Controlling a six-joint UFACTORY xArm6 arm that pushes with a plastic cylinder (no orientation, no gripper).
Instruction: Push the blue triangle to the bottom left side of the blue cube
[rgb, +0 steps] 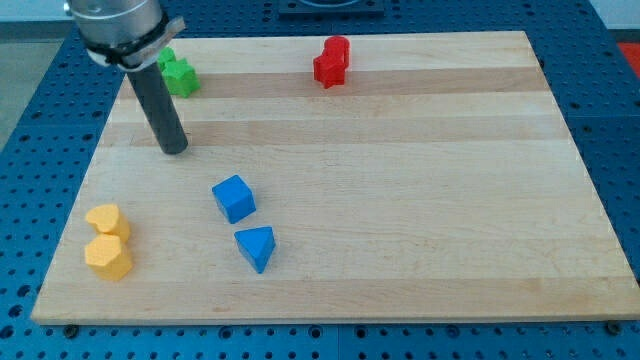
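Note:
The blue cube (234, 198) lies left of the board's middle. The blue triangle (256, 247) lies just below it, slightly to the view's right, with a small gap between them. My tip (174, 149) rests on the board up and to the left of the blue cube, well apart from both blue blocks. The rod rises from it toward the view's top left.
Two yellow blocks (108, 240) sit close together near the board's left bottom edge. A green block (178, 75) lies at the top left, partly behind the rod. A red block (331, 62) lies at the top middle. The wooden board (420, 180) sits on a blue perforated table.

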